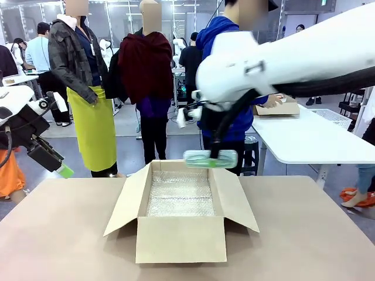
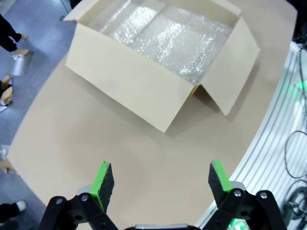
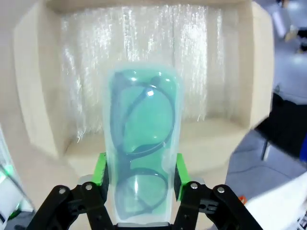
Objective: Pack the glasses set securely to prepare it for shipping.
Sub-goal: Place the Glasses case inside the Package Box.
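Note:
An open cardboard box (image 1: 181, 239) lined with bubble wrap (image 1: 179, 193) stands mid-table. My right gripper (image 1: 212, 158) hangs above the box's far edge, shut on the mint green glasses case (image 1: 210, 158), held level. In the right wrist view the mint green case (image 3: 142, 143) shows dark glasses through its translucent shell, with green pads (image 3: 100, 170) pressing both sides, over the box (image 3: 38, 96). My left gripper (image 1: 63, 170) is off the table's left side, raised, open with nothing between its fingers (image 2: 102, 179). The pale pink case is out of view.
The box flaps (image 1: 125, 199) spread outward on all sides. The tan tabletop (image 1: 64, 240) runs around the box. A white table (image 1: 304, 137) stands at the back right. A person in a blue jacket (image 1: 214, 35) stands behind the box; other people stand farther off.

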You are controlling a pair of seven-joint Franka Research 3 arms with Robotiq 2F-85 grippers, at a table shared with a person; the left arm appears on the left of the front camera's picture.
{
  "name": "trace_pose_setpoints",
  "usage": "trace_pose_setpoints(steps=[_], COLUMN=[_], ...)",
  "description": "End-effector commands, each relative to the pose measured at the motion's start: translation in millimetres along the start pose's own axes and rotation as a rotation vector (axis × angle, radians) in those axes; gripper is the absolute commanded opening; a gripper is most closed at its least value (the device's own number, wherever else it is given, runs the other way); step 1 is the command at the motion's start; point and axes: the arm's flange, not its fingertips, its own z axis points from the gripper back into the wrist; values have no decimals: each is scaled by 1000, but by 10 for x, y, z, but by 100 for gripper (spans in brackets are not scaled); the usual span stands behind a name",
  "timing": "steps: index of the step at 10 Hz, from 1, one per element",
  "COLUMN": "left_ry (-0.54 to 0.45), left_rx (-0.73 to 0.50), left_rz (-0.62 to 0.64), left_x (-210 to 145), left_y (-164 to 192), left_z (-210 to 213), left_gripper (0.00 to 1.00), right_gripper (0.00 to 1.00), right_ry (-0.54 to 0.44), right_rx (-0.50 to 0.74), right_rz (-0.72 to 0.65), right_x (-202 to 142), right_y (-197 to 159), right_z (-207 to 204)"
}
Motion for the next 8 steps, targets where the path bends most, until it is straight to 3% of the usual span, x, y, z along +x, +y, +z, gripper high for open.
trace_pose_setpoints(steps=[1, 3, 8], left_ry=[-19, -19, -19], left_rx=[-9, -9, -9], left_rz=[8, 8, 8], left_x=[5, 5, 5], left_y=[2, 2, 2], left_z=[23, 23, 23], left_gripper=[100, 100, 100], right_gripper=[31, 31, 31], right_ry=[-5, -18, -18], right_rx=[-36, -7, -7], right_rz=[-20, 15, 15], right_x=[295, 257, 257], right_y=[-241, -85, -85], right_z=[-219, -197, -197])
